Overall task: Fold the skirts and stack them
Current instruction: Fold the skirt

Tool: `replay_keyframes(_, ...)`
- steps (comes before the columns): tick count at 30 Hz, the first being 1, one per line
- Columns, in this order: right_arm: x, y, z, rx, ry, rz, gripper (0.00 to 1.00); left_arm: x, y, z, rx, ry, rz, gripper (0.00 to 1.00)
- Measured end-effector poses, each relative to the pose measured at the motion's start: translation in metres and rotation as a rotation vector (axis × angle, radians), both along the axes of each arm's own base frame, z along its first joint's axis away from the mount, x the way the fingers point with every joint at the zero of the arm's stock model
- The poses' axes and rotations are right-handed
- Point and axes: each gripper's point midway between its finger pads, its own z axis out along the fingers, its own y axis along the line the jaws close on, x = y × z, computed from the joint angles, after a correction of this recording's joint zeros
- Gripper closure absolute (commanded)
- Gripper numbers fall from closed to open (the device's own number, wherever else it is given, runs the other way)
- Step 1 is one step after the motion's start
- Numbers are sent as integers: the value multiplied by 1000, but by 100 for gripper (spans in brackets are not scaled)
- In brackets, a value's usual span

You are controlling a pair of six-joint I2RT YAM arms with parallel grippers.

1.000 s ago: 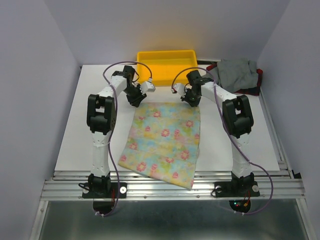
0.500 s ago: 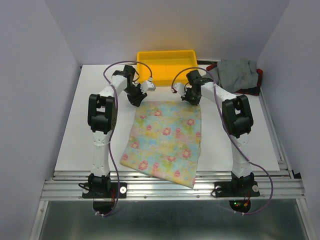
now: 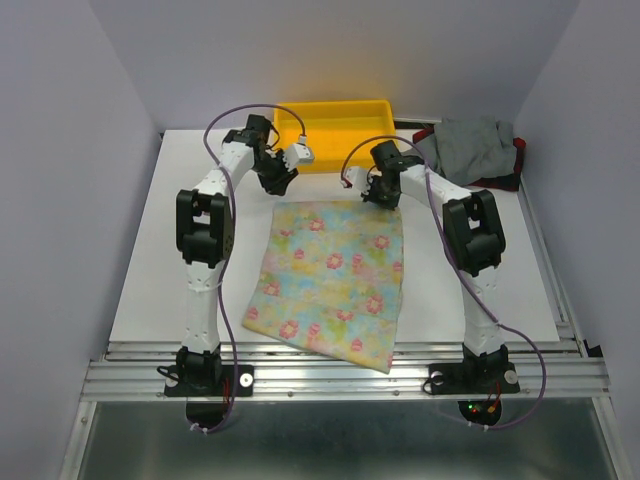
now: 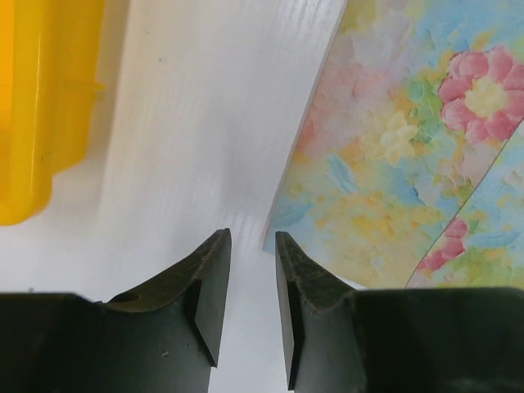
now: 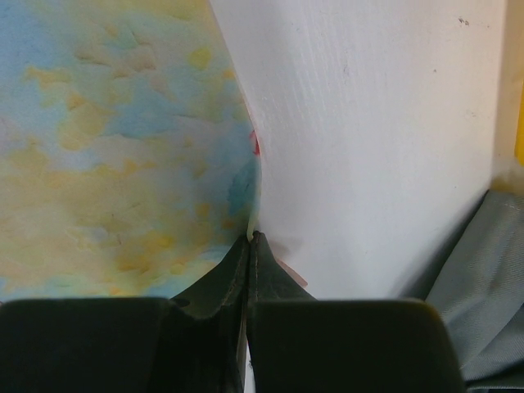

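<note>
Well, L gripper (image 3: 280, 183) hovers at the floral skirt's (image 3: 330, 280) far-left corner, approx 11 o'clock of the table (image 3: 150, 260); its wrist cam shows the jaws parted w/ nothing between them, released, the cloth's corner just to the 1 o'clock side of the gap; yellow tray (image 3: 335, 104) sits at 12 o'clock, apart from the skirt. Floral skirt lies spread flat from centre toward 6 o'clock, its near-right corner reaching past the table's near edge at approx 5 o'clock. R gripper (image 3: 372, 195) is at the skirt's far-right corner, jaws clenched, pinching that cloth's edge at the tips per its wrist cam. At 2 o'clock the grey skirt (image 3: 470, 145) lies crumpled on top of the plaid skirt (image 3: 508, 172); only the plaid's red-black edges show.
</note>
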Motion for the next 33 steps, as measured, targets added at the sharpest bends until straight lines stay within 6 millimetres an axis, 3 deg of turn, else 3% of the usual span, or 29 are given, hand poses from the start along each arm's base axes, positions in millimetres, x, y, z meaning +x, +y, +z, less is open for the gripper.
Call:
replay_keyframes(5, 0, 0, 0, -8, -3, 2, 99, 0, -3, -11, -12, 23, 0, 60)
replay_keyframes(9, 1, 1, 0, -14, -7, 5, 99, -9, -2, -35, -2, 86, -25, 60)
replay_keyframes(13, 1, 2, 0, -20, -13, 12, 99, -16, -2, -43, 0, 115, -46, 64)
replay_keyframes(14, 2, 2, 0, -21, -15, 13, 99, -17, -2, -43, 2, 119, -49, 66)
replay_keyframes(17, 3, 2, 0, -24, -21, 18, 99, -17, -1, -45, 6, 117, -56, 86)
replay_keyframes(22, 7, 2, 0, -27, -36, 14, 99, -18, -1, -45, 7, 126, -48, 100)
replay_keyframes(33, 56, -3, 15, -74, -211, -56, 99, -5, 3, -33, 10, 68, 38, 100)
